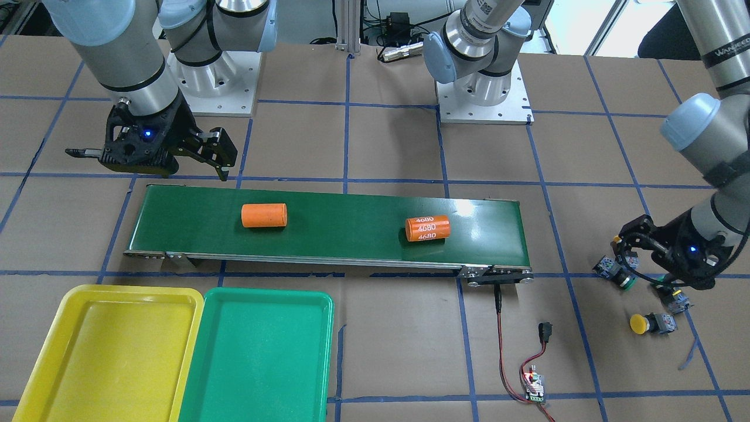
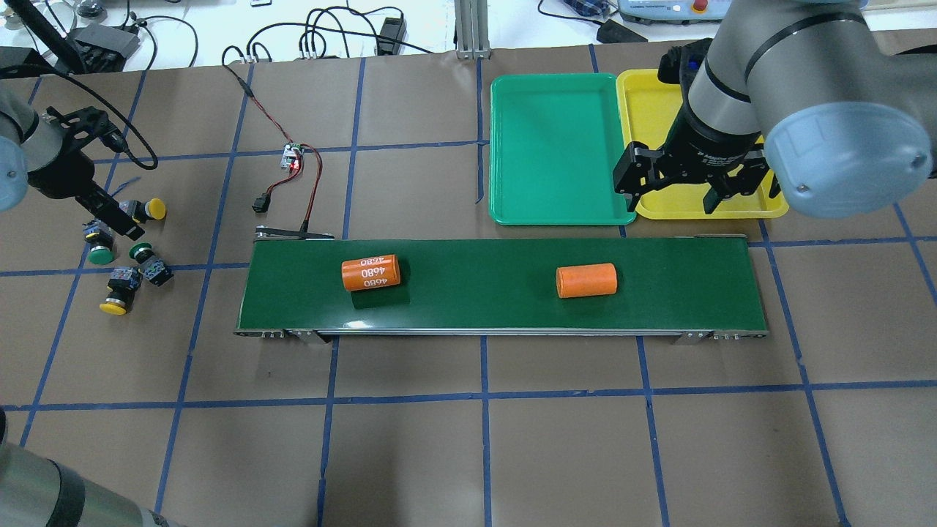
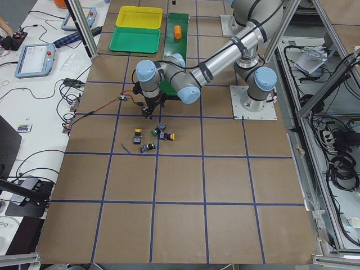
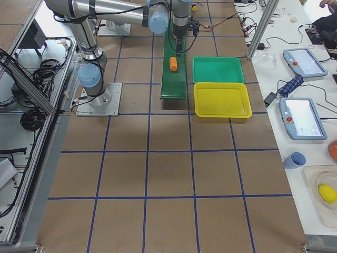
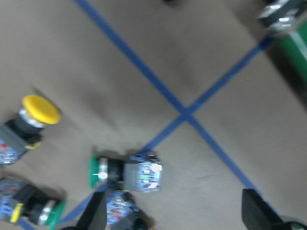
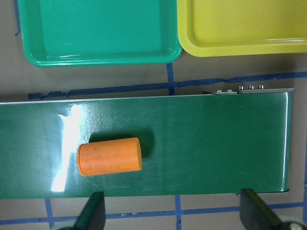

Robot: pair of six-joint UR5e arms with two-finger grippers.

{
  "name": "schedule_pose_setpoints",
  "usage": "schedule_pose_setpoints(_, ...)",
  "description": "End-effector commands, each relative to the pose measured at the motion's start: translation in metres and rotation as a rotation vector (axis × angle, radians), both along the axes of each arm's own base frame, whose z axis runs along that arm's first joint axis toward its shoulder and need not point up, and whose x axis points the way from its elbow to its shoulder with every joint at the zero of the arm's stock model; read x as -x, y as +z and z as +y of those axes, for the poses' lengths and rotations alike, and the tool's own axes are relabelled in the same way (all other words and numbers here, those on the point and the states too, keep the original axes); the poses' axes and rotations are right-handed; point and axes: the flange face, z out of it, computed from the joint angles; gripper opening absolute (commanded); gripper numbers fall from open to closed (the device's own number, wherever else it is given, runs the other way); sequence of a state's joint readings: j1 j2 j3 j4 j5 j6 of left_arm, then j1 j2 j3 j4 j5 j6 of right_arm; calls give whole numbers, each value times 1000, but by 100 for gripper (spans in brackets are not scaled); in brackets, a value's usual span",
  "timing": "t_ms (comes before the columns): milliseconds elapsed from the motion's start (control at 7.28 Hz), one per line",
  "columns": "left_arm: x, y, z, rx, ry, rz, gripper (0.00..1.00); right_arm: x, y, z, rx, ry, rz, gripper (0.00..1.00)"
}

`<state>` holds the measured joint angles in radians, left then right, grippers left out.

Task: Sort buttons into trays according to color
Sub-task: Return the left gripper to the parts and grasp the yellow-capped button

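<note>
Clearly the left gripper point(image 5: 175, 218) stands wide apart and holds nothing. It hangs low over the buttons point(image 2: 124, 252), which lie on their sides in a loose cluster on the table point(image 2: 410, 454), off the left end of the conveyor belt point(image 2: 498, 307). In the left wrist view one green-capped button point(image 5: 124, 172) lies ahead of the spread fingers point(image 5: 96, 215), clear of both. A yellow-capped button point(image 5: 41, 109) lies farther left. Another button beside the left finger is cut off by the frame edge, and I cannot tell whether the finger touches it.

The right gripper point(image 6: 173, 215) is also spread wide and empty, hovering near the right end of the belt, with the plain orange cylinder point(image 6: 109, 156) below it. The green tray point(image 2: 556, 146) and yellow tray point(image 2: 644, 95) sit side by side, touching, just beyond the belt and well apart from the buttons.

The left wrist view is blurred. The right arm hides much of the yellow tray in the overhead view. In the front-facing view the left gripper covers part of the cluster. Both wrist views crop the finger bases.
</note>
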<state>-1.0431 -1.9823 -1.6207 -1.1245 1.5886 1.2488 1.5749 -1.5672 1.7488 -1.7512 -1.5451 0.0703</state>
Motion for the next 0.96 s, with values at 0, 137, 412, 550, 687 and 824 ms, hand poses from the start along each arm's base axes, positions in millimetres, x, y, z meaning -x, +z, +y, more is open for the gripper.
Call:
schedule_pose_setpoints(0, -31, -28, -44, 5, -159, -11, 100, 0, -1, 1, -11, -3, 1, 100)
schedule_pose_setpoints(137, -39, -40, -57, 2, -367, -7, 100, 0, -2, 1, -11, 5, 1, 100)
schedule_pose_setpoints(412, -52, -50, -78, 5, -475, -18, 100, 0, -1, 1, -8, 2, 1, 100)
schedule_pose_setpoints(550, -57, -57, -85, -4, -504, -20, 100, 0, 0, 0, 0, 2, 1, 100)
schedule_pose_setpoints(687, -57, -73, -82, -25, -503, 1, 100, 0, 0, 0, 1, 2, 1, 100)
schedule_pose_setpoints(824, -56, -79, -80, -38, -503, 8, 100, -1, 0, 0, 2, -10, -9, 100)
